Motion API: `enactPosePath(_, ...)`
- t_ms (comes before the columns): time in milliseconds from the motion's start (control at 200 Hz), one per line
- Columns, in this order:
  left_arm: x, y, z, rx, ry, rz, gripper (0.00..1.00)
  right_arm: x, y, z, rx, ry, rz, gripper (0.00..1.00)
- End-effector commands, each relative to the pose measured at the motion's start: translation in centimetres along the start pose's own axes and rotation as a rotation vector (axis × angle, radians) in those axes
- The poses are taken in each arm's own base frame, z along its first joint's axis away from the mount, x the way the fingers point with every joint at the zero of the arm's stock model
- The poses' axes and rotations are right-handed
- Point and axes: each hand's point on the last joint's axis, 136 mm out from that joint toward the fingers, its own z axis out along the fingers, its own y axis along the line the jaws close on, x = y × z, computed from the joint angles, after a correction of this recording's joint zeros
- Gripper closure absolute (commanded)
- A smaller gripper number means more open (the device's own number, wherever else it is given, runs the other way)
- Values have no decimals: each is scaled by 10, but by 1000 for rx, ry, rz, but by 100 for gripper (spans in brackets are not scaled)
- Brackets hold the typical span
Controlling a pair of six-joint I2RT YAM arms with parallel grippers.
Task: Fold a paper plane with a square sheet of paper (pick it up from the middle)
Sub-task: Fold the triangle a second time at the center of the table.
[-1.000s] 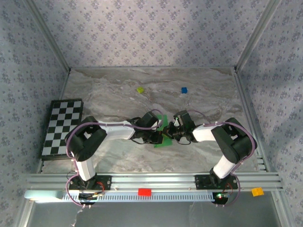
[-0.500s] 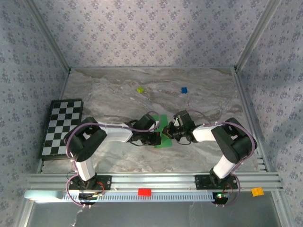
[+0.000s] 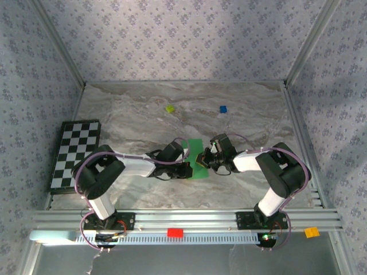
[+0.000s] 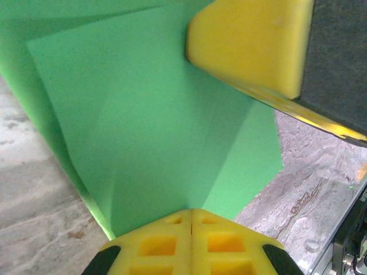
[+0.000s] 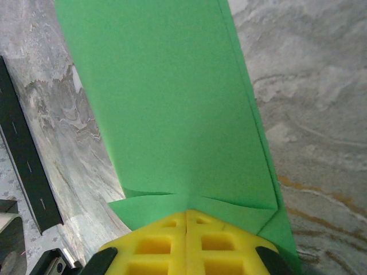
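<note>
The square sheet of paper [image 3: 196, 163], bright green and folded into a narrow strip with creases, lies mid-table between both arms. My left gripper [image 3: 187, 169] is at its left edge. In the left wrist view that gripper [image 4: 191, 211] is shut, and a crease of the paper [image 4: 149, 114] runs straight into the seam of its tips. My right gripper [image 3: 205, 158] is at the paper's right edge. It is shut too [image 5: 186, 212], with the paper's [image 5: 172, 103] folded near edge pinched at its tips. One of the right gripper's yellow fingers [image 4: 246, 46] rests against the sheet.
A black-and-white checkerboard [image 3: 74, 153] lies at the table's left edge. A yellow-green block [image 3: 170, 108] and a blue block [image 3: 223, 109] sit farther back. A red block [image 3: 175, 232] and an orange one [image 3: 311, 231] rest on the front rail.
My left arm has drawn back to the left, so more of the green sheet shows between the grippers. The right arm has stayed put.
</note>
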Motion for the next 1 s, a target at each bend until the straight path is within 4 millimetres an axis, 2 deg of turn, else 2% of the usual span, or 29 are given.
enactPosePath(0, 34, 29, -1, -76, 111, -72, 94, 10, -56, 1, 185, 5, 81, 100)
enactPosePath(135, 35, 30, -2, -78, 110, -78, 94, 10, -55, 1, 183, 4, 81, 100)
enactPosePath(290, 30, 22, -5, -59, 97, -53, 95, 10, -55, 1, 181, 4, 80, 100)
enactPosePath(410, 21, 13, -9, -43, 66, -20, 99, 10, -54, 1, 180, 4, 78, 100)
enactPosePath(695, 1, -8, -15, 11, -1, 23, 99, 11, -55, 0, 183, 1, 80, 100)
enactPosePath(865, 4, -7, -16, 13, -4, 32, 99, 11, -55, 0, 183, 1, 79, 100)
enactPosePath(995, 13, 7, -12, -18, 22, 7, 100, 11, -55, 1, 184, 1, 79, 100)
